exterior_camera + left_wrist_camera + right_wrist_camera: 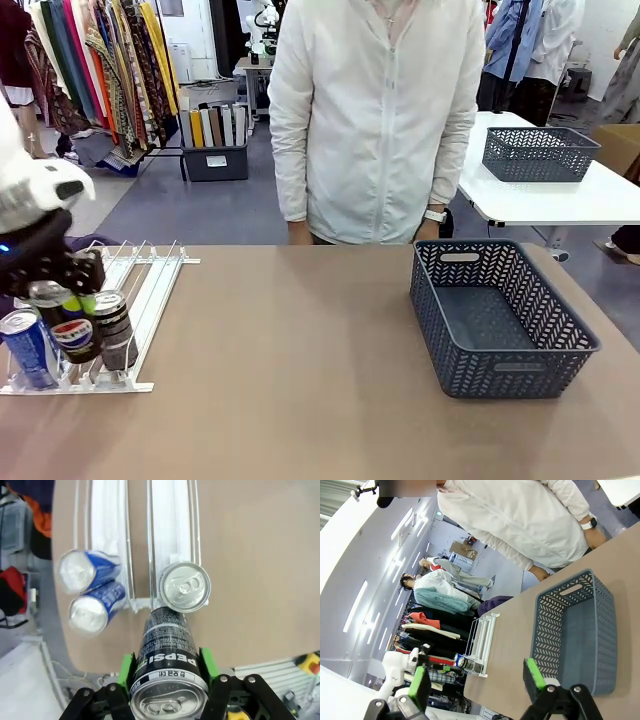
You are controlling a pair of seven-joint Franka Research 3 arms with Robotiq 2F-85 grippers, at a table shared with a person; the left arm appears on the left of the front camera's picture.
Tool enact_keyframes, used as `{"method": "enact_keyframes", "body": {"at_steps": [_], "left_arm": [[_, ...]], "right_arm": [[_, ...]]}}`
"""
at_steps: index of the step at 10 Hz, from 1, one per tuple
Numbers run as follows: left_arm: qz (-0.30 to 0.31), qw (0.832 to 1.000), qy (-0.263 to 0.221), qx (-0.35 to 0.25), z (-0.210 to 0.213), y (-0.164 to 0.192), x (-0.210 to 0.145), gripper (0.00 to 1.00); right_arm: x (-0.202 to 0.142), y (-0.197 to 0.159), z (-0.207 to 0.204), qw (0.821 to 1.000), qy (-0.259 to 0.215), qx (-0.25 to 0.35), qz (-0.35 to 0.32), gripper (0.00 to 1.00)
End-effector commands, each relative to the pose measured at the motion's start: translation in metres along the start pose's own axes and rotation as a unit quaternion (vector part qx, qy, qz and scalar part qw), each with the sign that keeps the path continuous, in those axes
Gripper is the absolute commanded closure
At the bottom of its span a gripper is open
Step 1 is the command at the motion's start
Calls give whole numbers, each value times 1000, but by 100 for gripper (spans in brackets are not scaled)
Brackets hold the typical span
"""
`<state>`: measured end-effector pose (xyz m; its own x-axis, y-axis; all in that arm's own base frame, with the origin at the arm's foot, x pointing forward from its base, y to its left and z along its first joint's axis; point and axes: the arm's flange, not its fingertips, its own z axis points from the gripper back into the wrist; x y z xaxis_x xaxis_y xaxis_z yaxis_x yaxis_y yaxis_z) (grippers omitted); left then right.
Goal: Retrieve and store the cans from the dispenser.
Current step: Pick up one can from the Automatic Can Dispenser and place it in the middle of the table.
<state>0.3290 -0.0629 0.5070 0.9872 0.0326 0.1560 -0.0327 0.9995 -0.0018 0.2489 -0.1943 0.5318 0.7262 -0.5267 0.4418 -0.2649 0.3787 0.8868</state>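
Note:
The white dispenser (150,280) lies at the table's left edge. My left gripper (66,277) is shut on a black Pepsi can (72,328) at the rack's front end, its green pads (127,669) pressing both sides of the can (167,655). A dark grey-patterned can (113,330) stands just right of it, showing its silver top (184,586) in the left wrist view. Left of it stands a blue can (25,348); the left wrist view shows two blue cans (95,607) one behind the other in the neighbouring lane. My right gripper (477,682) hangs open above the table with nothing between its fingers.
A dark grey lattice basket (565,345) stands empty at the table's right. A person in a white jacket (380,110) stands at the far edge, hands down. A second basket (540,155) sits on a white table behind. The brown tabletop (290,370) stretches between rack and basket.

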Motion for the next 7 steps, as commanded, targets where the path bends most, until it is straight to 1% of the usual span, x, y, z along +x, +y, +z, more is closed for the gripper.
{"method": "enact_keyframes", "body": {"at_steps": [1,2,3,4,5,6,7], "left_arm": [[-12,999,-27,-17,50,10,1,100],[-12,998,-53,-28,75,13,-4,100],[-12,995,-92,-44,99,18,-13,100],[-16,991,-115,-60,112,22,-19,100],[-9,989,-128,-76,115,28,-21,100],[-4,996,-87,-32,108,19,-15,100],[-4,996,-87,-32,108,19,-15,100]], "right_arm": [[4,2,-2,1000,-8,10,7,0],[4,2,-2,1000,-8,10,7,0],[4,2,-2,1000,-8,10,7,0],[4,2,-2,1000,-8,10,7,0],[4,2,-2,1000,-8,10,7,0],[4,2,-2,1000,-8,10,7,0],[4,2,-2,1000,-8,10,7,0]]}}
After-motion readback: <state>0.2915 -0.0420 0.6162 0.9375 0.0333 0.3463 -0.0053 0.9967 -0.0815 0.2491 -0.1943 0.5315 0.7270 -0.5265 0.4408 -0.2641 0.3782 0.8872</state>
